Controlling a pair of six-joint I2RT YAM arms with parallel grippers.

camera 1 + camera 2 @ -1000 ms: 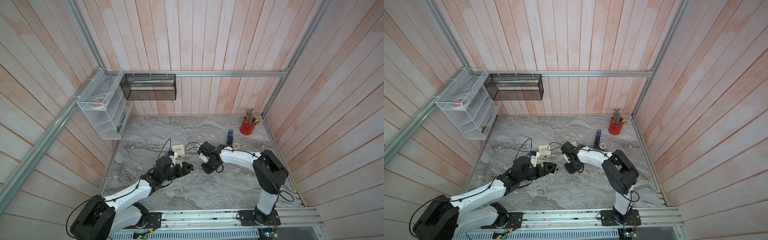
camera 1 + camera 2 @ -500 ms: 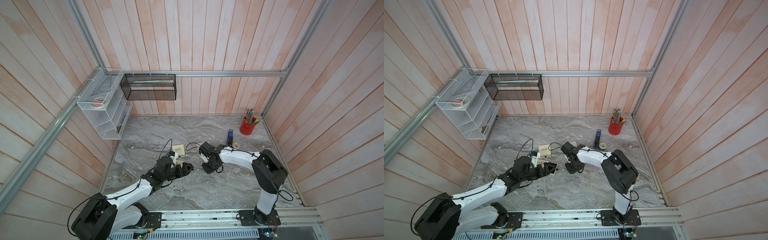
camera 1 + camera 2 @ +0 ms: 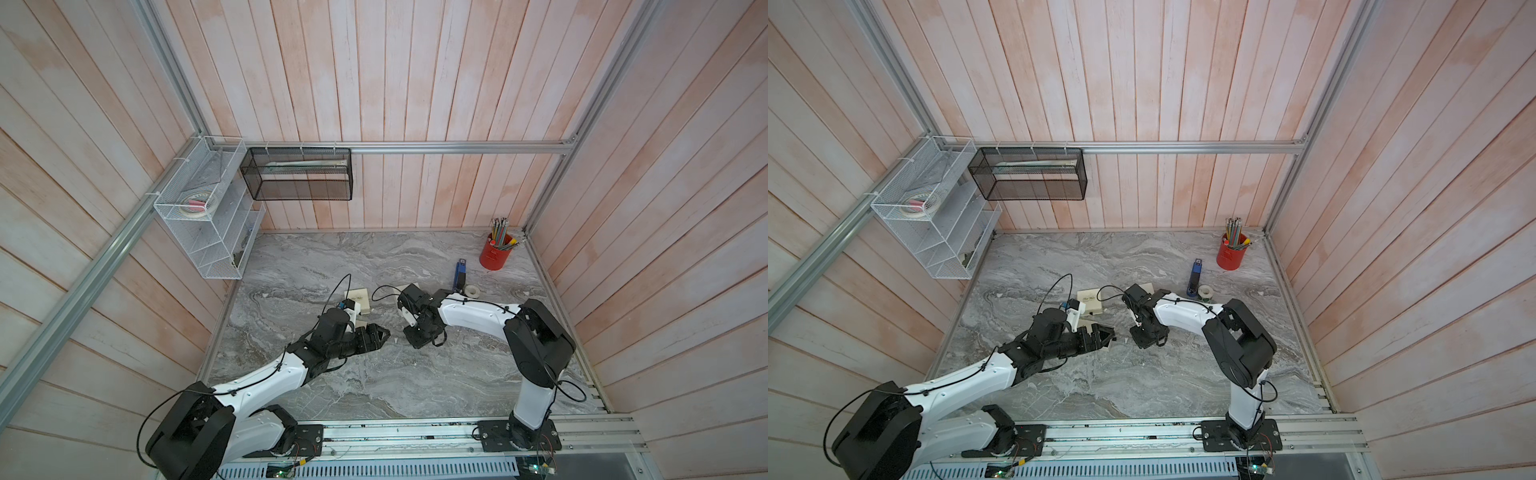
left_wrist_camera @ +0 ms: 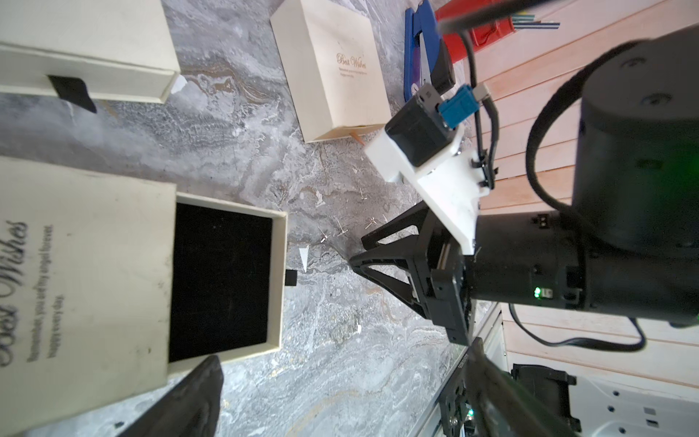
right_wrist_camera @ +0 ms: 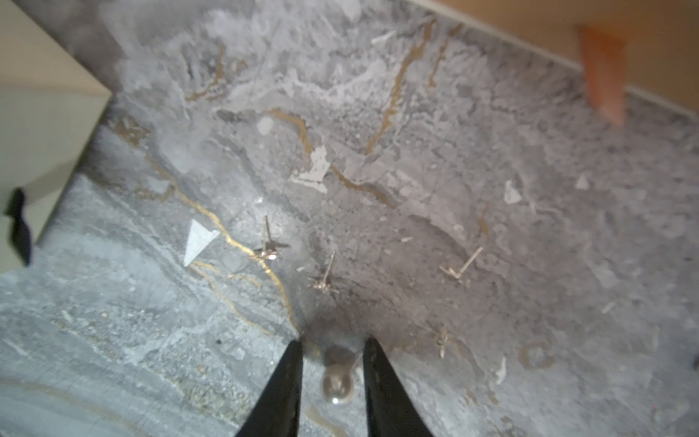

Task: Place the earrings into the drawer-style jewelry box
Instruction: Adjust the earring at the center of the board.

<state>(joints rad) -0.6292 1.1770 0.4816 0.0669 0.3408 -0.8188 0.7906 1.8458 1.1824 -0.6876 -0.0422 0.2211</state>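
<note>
Several small gold stud earrings [image 5: 325,280] lie loose on the marble, and a pearl earring [image 5: 336,380] lies among them. My right gripper [image 5: 333,342] points down at the table, open, its two fingers on either side of the pearl with a gap on each side. The drawer-style jewelry box [image 4: 75,283] lies close by with its black-lined drawer [image 4: 223,280] pulled out and empty. My left gripper [image 4: 342,353] hovers open beside the drawer with nothing between its fingers. In both top views the left gripper [image 3: 382,333] and the right gripper [image 3: 419,338] face each other at mid-table.
Two more cream boxes [image 4: 329,68] [image 4: 83,45] lie beyond the drawer. A blue stapler [image 3: 459,274], a tape roll [image 3: 471,291] and a red pencil cup [image 3: 496,253] stand at the back right. Wire baskets [image 3: 208,216] [image 3: 299,174] hang on the walls.
</note>
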